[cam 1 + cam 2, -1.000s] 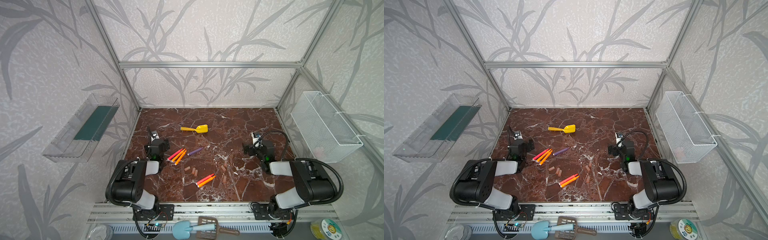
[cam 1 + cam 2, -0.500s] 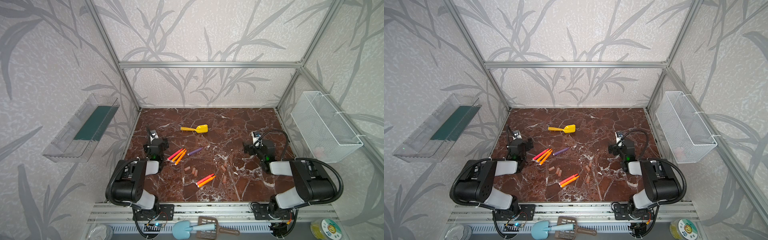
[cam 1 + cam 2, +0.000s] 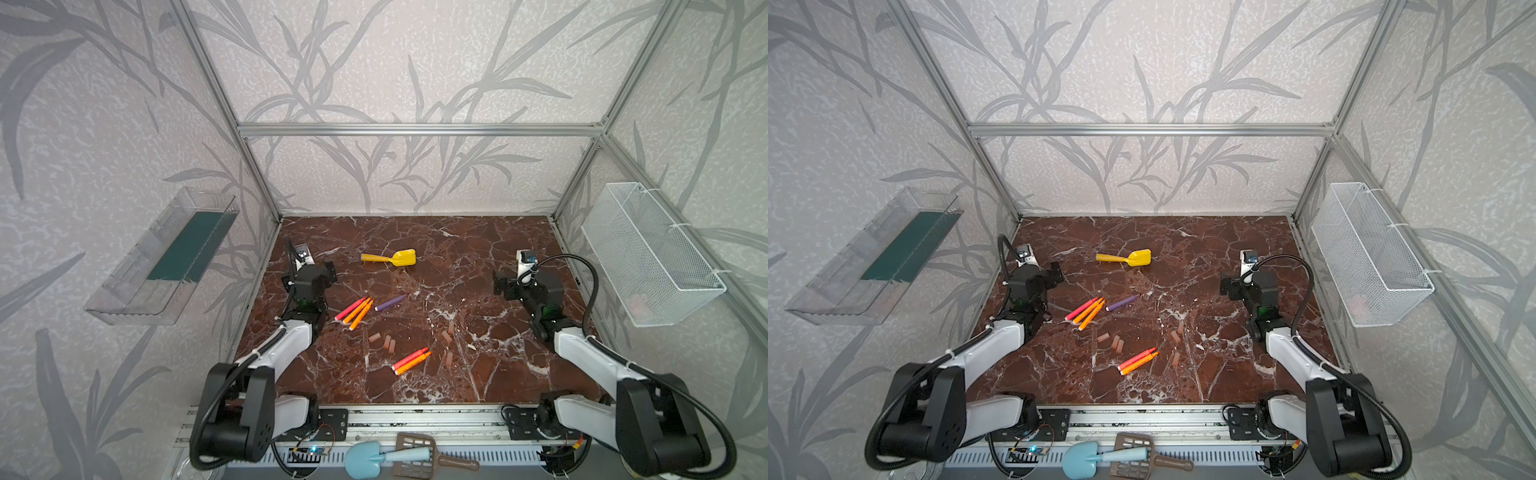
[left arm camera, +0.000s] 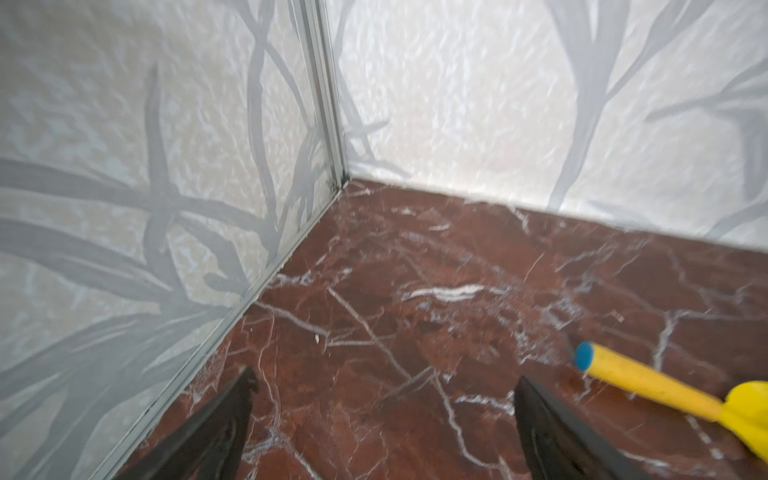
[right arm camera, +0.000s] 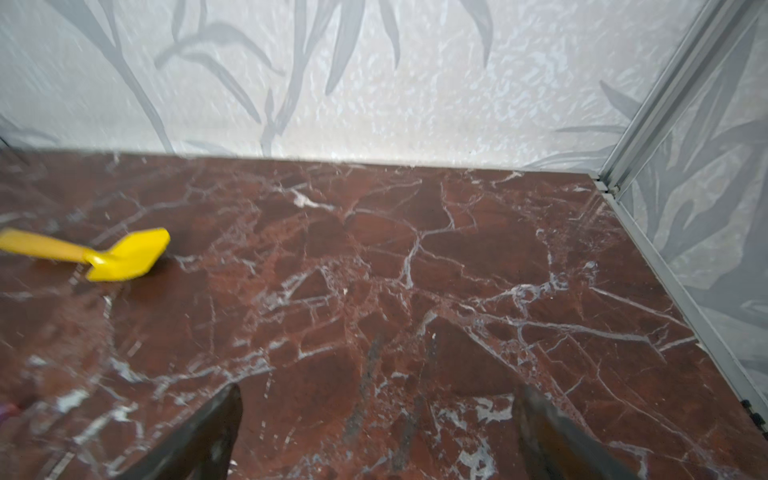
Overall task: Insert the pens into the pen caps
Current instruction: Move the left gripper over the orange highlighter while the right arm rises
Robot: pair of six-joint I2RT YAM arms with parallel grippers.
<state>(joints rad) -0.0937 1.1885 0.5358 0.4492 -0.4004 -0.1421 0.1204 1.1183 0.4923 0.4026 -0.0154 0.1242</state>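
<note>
Near the counter's (image 3: 478, 257) side edges, left jaws and right jaws gape wide, empty (the left arm (image 3: 291, 338) has unfolded a little forward), so pens (image 3: 356, 311) and pen caps (image 3: 388, 343) lie untouched.

Ahead of the left claw (image 4: 382, 386), the red-brown marble tabletop (image 4: 415, 270) lies bare. The patterned side wall (image 4: 124, 208) hems its outer side, and a yellow plastic toy shovel (image 4: 648, 386) lies just inward. Ahead of the right claw (image 5: 378, 395) the marble is bare. Between and behind the claws lie slim marker pens (image 3: 357, 309) and short tan pen caps (image 3: 388, 343).
</note>
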